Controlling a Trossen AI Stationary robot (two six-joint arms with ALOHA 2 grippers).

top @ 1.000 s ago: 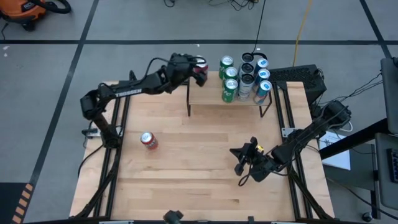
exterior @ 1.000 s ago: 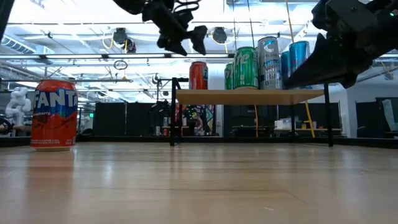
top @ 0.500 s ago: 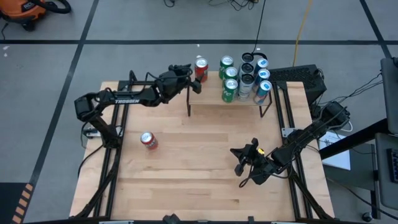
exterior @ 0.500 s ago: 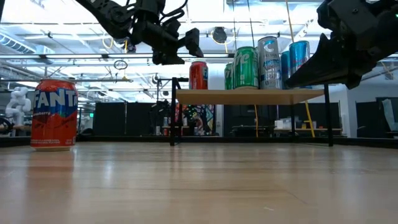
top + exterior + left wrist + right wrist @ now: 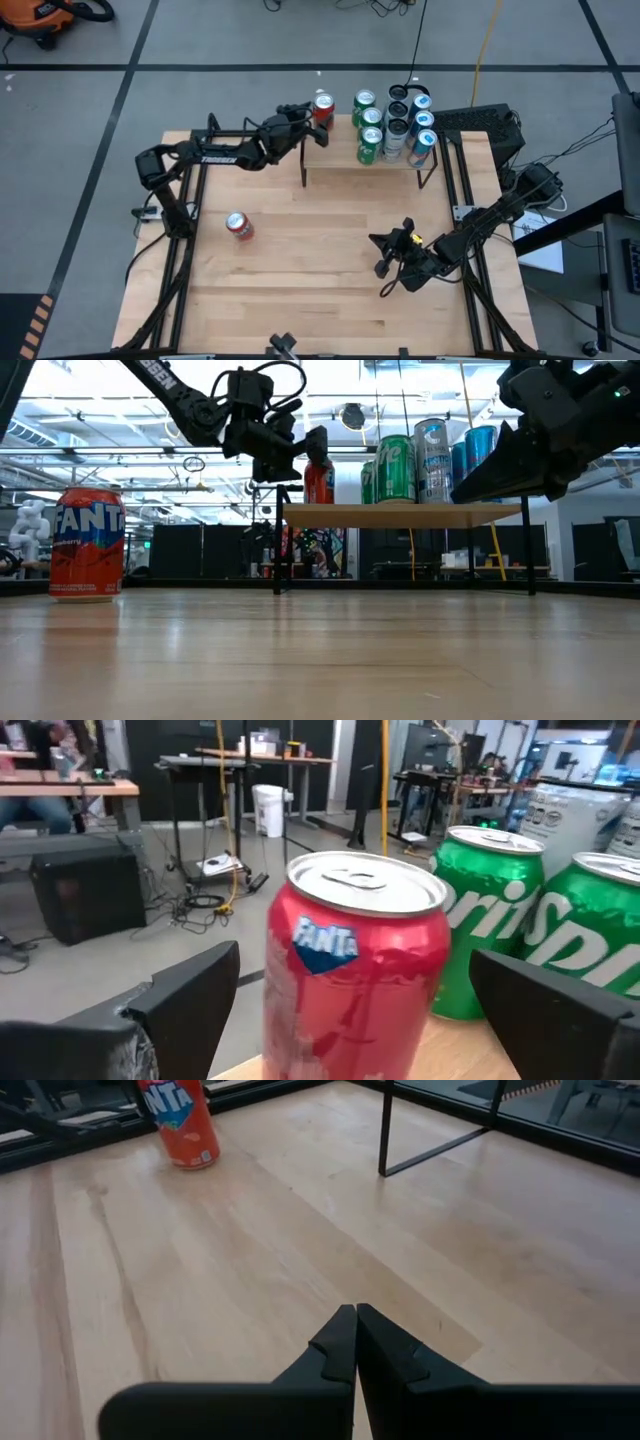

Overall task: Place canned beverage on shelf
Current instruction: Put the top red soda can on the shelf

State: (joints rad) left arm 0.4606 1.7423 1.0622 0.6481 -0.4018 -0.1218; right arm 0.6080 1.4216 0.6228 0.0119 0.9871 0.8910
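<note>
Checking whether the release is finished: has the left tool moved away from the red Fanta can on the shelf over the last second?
No. The left tool was over the red Fanta can and has come down close to it at the shelf's left end, open, can left standing.

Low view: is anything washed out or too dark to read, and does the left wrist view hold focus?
Low view: bright ceiling lights behind leave the right arm a dark silhouette, while the Fanta can on the table reads clearly. Left wrist view: the red can is fairly sharp; the near fingers are soft and dark.
</note>
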